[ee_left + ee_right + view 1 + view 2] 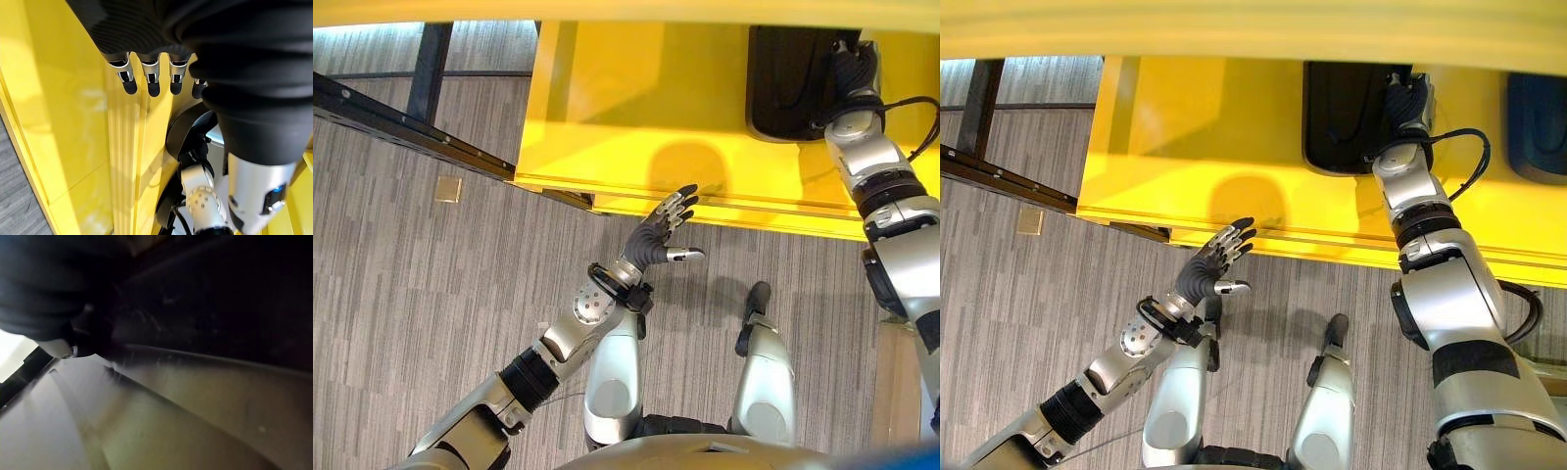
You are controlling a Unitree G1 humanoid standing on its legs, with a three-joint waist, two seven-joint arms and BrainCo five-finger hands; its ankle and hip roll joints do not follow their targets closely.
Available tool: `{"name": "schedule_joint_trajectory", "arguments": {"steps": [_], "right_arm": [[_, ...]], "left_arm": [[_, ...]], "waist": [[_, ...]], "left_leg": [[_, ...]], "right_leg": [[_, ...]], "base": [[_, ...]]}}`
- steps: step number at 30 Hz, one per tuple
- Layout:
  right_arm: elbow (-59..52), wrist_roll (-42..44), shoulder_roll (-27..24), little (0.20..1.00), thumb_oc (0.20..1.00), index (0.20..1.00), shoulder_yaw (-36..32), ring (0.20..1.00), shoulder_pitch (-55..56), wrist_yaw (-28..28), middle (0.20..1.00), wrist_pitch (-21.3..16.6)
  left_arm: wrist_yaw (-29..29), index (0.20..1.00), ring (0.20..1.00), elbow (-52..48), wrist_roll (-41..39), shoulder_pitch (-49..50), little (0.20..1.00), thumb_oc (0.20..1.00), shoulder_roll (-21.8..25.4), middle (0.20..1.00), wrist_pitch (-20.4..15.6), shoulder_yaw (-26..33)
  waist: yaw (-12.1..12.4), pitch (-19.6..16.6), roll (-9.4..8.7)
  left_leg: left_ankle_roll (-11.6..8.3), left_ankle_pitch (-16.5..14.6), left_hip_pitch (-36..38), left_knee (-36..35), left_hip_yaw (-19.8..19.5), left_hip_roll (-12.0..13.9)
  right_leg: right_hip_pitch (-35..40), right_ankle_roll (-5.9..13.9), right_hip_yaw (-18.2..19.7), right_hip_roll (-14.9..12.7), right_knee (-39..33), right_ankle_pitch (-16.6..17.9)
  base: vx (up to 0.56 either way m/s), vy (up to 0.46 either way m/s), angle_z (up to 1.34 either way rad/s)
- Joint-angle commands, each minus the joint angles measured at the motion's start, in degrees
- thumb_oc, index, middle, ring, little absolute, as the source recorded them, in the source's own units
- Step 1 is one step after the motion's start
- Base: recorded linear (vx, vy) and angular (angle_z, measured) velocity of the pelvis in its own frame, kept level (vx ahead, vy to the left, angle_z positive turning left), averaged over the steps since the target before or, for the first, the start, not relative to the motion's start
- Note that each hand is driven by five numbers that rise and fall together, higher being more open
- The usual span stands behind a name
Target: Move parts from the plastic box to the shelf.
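A black moulded part (pixel 785 90) lies on the yellow shelf (pixel 607 117), at its back right under the upper shelf board. My right hand (pixel 1406 101) reaches in over the shelf and grips this part by its right edge; its dark surface (pixel 220 298) shows very close in the right wrist view. My left hand (pixel 662 238) hovers open and holds nothing, in front of the shelf's front edge with its fingertips (pixel 150 84) just over the lip. The left wrist view also catches the black part (pixel 182 131) along the shelf.
A dark blue object (pixel 1538 122) sits on the shelf to the right of the black part. A black frame beam (pixel 401 127) runs across the grey carpet on the left, with a small tan square (pixel 448 189) by it. An upper yellow board (pixel 607 10) overhangs.
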Motion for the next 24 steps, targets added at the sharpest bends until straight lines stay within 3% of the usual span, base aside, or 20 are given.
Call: {"name": "schedule_joint_trajectory", "arguments": {"steps": [1,15,24], "right_arm": [[0.8,-6.6,-5.8,0.200,0.200,0.200,3.4,0.200,-1.2,-2.3,0.200,0.3],[1.1,-9.8,-7.9,0.200,0.200,0.200,6.6,0.200,-2.5,-3.7,0.200,0.7],[1.3,-7.5,-8.2,0.200,0.200,0.200,6.6,0.200,-3.0,-4.8,0.200,2.6]], "left_arm": [[1.2,1.000,1.000,-3.8,1.1,1.1,1.000,1.000,-0.5,1.000,-4.2,0.1],[-0.9,1.000,1.000,-4.2,0.5,1.8,1.000,1.000,-0.5,1.000,-4.4,-1.2],[-1.0,1.000,1.000,-3.8,0.2,2.4,1.000,1.000,-0.1,1.000,-5.0,-1.5]], "waist": [[1.1,0.4,0.85],[1.5,0.4,0.37],[1.4,0.4,0.48]], "left_leg": [[3.23,-2.5,0.0,3.5,2.5,-2.9],[3.44,-2.3,-0.4,3.2,2.2,-2.9],[3.41,-2.3,-0.6,3.2,2.5,-2.8]], "right_leg": [[-1.7,-4.44,-3.3,3.2,9.6,-5.2],[-1.9,-4.55,-3.8,3.6,9.8,-5.3],[-2.4,-4.48,-3.7,3.5,10.1,-5.4]], "base": [[0.00,0.000,0.00],[0.00,0.000,0.00],[0.00,0.000,0.00]]}}
